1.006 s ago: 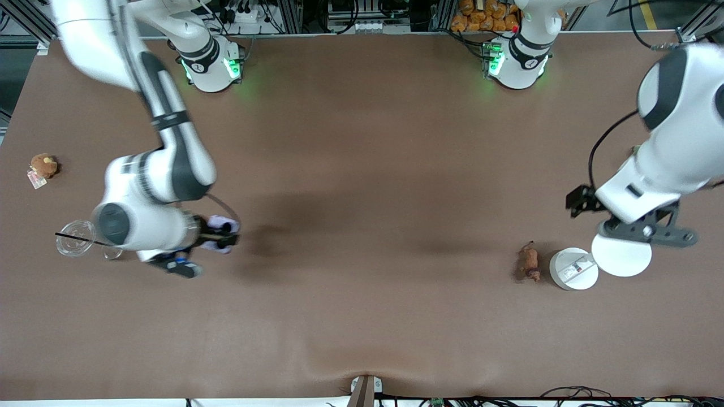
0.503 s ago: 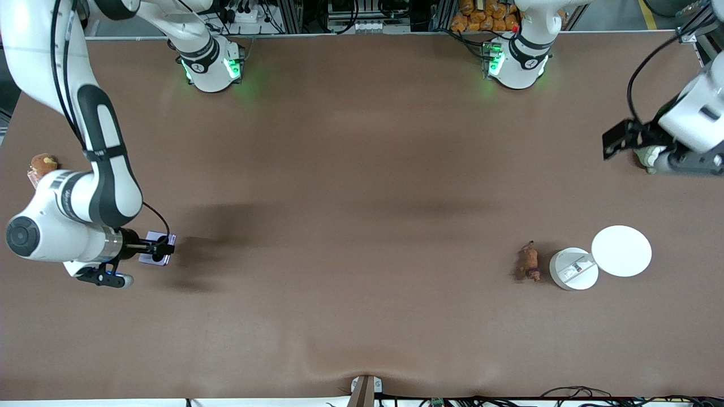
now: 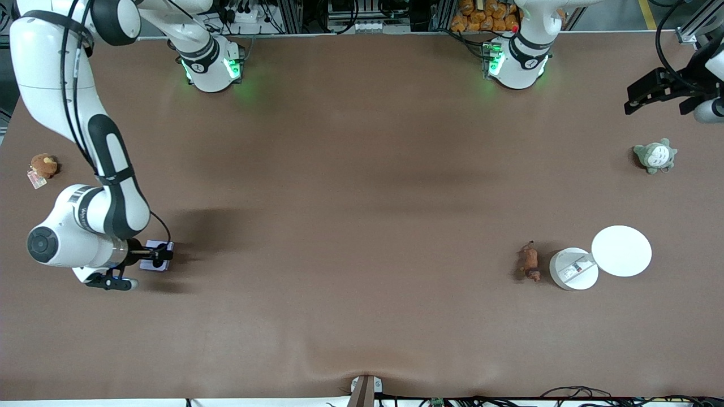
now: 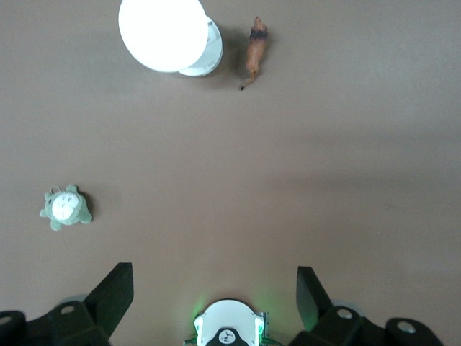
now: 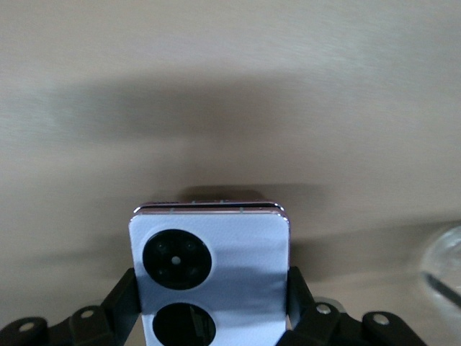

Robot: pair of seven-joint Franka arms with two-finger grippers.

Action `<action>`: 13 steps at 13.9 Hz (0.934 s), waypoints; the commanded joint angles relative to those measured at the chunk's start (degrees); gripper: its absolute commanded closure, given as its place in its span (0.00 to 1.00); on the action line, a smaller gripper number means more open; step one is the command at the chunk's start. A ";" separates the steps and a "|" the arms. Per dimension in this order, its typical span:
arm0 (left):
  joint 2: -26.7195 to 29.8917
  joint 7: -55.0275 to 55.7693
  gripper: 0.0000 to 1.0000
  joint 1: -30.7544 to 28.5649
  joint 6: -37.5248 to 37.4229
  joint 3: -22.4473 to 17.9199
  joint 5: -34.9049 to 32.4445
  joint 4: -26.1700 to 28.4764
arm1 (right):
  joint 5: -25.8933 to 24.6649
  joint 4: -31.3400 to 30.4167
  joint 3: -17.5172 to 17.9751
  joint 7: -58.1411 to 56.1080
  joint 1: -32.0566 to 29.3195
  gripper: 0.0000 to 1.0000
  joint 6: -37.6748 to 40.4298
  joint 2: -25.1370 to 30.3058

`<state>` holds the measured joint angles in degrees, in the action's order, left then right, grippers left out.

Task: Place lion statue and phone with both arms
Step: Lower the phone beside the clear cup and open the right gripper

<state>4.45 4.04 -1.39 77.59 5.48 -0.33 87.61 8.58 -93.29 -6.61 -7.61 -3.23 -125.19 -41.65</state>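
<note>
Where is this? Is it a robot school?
Probably a robot lab. Two white arms are bolted to a big brown table, with cables and metal racks along its edge. The right gripper holds the phone; toys lie about, like the lion statue.

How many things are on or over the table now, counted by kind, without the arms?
Plush toys: 2, brown and grey-green
White round discs: 2, large and small
Lion statue: 1
Phone, held in the right gripper: 1
Total: 6
</note>
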 commanded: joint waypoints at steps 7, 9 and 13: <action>4.34 2.20 0.00 0.77 0.19 -0.03 0.69 4.94 | -0.49 -1.64 1.34 -1.01 -1.34 0.00 0.38 0.78; 3.38 2.11 0.00 0.77 1.33 -0.29 0.69 4.94 | -0.32 1.16 1.43 -0.92 -1.43 0.00 1.25 1.04; 3.90 1.76 0.00 -0.55 7.47 -0.38 0.69 9.32 | 2.65 8.28 2.92 -2.41 -3.01 0.00 7.84 3.06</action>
<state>7.24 6.51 -1.00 81.57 5.09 -0.33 93.59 9.16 -88.23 -5.90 -8.65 -4.28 -120.77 -40.52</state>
